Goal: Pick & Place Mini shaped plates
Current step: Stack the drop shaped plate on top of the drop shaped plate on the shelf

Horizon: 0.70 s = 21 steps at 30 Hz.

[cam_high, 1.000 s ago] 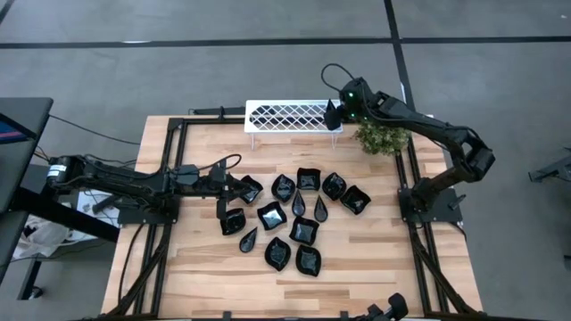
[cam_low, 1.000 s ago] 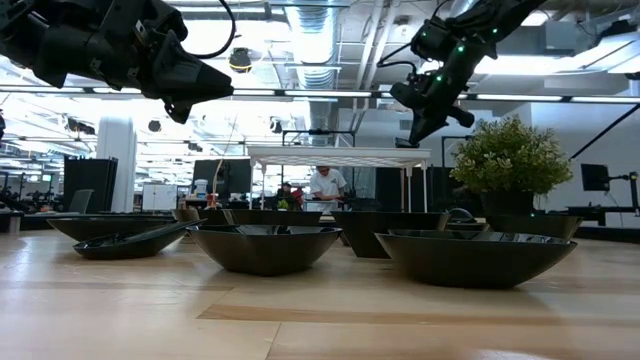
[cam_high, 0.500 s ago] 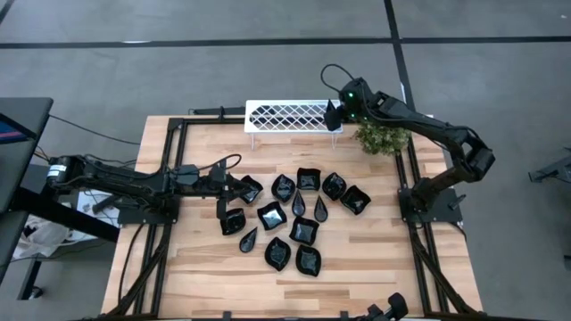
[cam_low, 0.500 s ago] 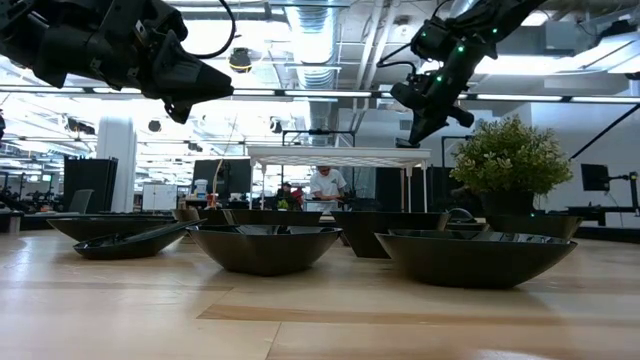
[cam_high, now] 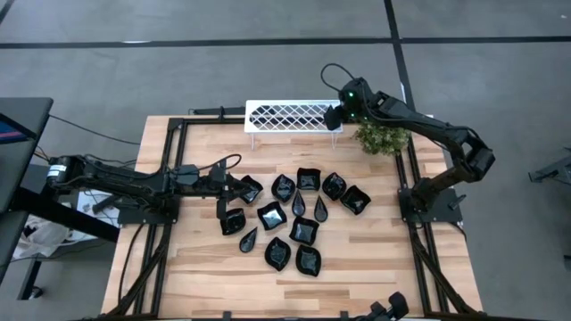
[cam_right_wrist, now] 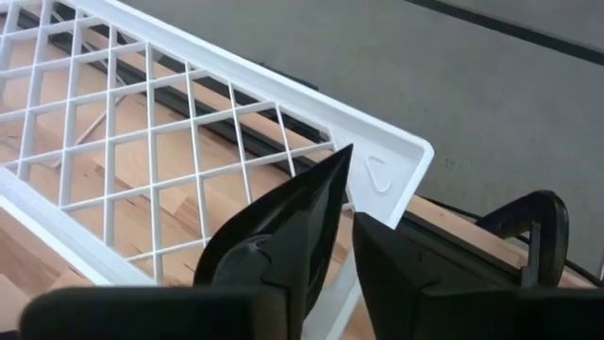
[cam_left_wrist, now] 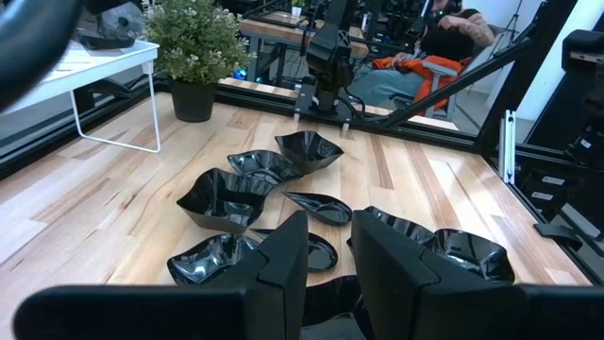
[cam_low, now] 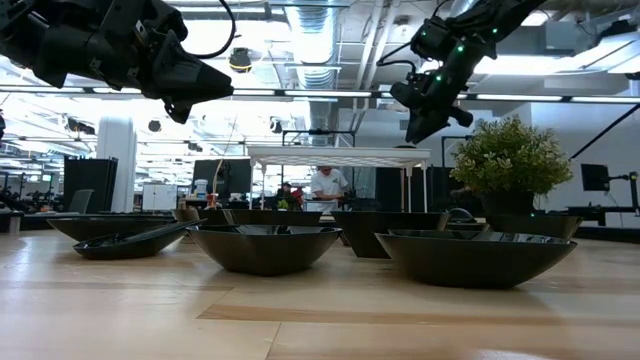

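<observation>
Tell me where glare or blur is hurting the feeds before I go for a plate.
Low view: bright ceiling lights backlight the scene, so the left gripper and the mini shaped plates read as dark silhouettes. Left wrist view: that arm's own fingers are soft-edged, and the plates carry glossy highlights. High view: even light, no glare on the table. Right wrist view: the white rack is clear.
</observation>
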{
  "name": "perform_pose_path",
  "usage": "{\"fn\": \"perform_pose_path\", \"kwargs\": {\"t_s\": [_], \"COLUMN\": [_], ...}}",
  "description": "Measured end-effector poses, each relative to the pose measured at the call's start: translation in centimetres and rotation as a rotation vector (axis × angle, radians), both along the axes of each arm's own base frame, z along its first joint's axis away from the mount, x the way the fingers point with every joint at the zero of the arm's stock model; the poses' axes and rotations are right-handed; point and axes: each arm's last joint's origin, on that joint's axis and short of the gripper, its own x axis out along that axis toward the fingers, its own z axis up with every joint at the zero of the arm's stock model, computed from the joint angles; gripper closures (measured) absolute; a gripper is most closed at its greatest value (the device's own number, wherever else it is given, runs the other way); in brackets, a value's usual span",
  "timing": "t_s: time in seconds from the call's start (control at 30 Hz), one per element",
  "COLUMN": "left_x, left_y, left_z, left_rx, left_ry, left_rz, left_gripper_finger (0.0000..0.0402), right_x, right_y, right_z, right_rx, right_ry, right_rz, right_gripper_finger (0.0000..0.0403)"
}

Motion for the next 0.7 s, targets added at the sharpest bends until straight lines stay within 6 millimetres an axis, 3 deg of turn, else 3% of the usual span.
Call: {"fn": "perform_pose_path", "kwargs": {"t_s": [0.17,0.37,0.53,0.7], "left_x": [0.0,0.0,0.0,0.0], "left_y": [0.0,0.0,0.0,0.0], "left_z": [0.0,0.0,0.0,0.0], "left_rx": [0.000,0.000,0.000,0.000], "left_ry": [0.000,0.000,0.000,0.000], "left_rz": [0.000,0.000,0.000,0.000], "left_gripper_finger": [0.0314,0.0314,0.0314,0.0314], "right_x": [-0.4,-1.3,-2.1,-2.9], "right_y": [0.5,2.9,6.8,11.8], "right_z": [1.0,3.9,5.6,4.3], "right_rx": [-0.054,-0.191,-0.317,-0.375], "right_ry": [0.015,0.002,-0.049,-0.156], "right_rz": [0.051,0.081,0.134,0.303], "right_gripper_finger": [0.0325,0.0326,0.0326,0.0326]}}
